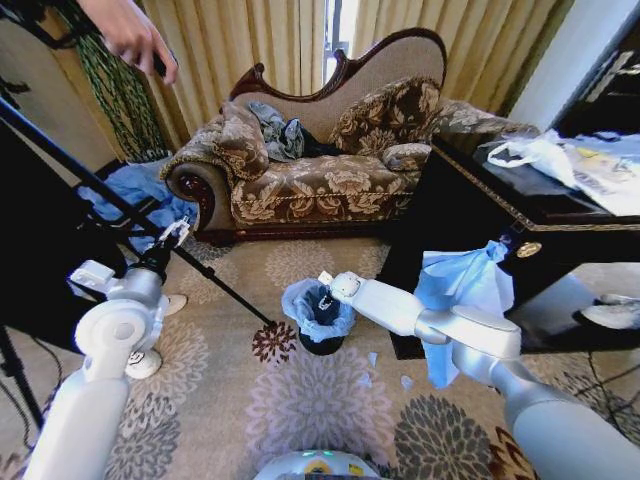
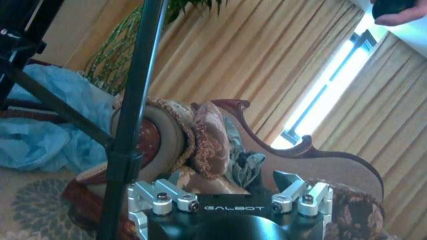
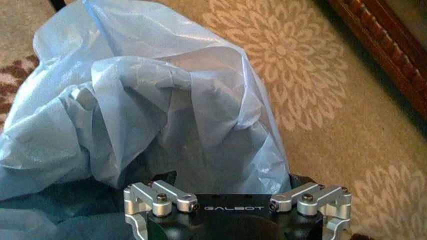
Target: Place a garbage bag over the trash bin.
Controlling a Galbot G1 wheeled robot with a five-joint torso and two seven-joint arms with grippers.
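On the patterned carpet point(image 1: 300, 400), near centre, the trash bin point(image 1: 321, 343) stands upright, long axis vertical, mouth pointing up; the garbage bag point(image 1: 305, 305) is draped around its rim, crinkled and bunched, hiding most of the black wall; the sofa point(image 1: 320, 180) lies beyond it on the far side, the dark cabinet point(image 1: 480, 200) to its right. The right gripper point(image 1: 325, 299) reaches from the right and hangs at the bin's mouth, among the folds; from the right wrist view the bag point(image 3: 167, 110) rises in a loose mound just ahead of the gripper body, the film touching it; the jaws are wide open, gripping nothing. The left gripper point(image 1: 176, 232) is raised at the left, well apart from the bin, just beside a black tripod leg point(image 1: 120, 205); in the left wrist view the jaws stand wide apart with nothing between them, aimed toward the sofa arm point(image 2: 160, 140) and curtains point(image 2: 267, 75). A larger bunch of light-blue plastic point(image 1: 465, 290) hangs off the cabinet at right; another blue heap point(image 1: 135, 195) lies far left.
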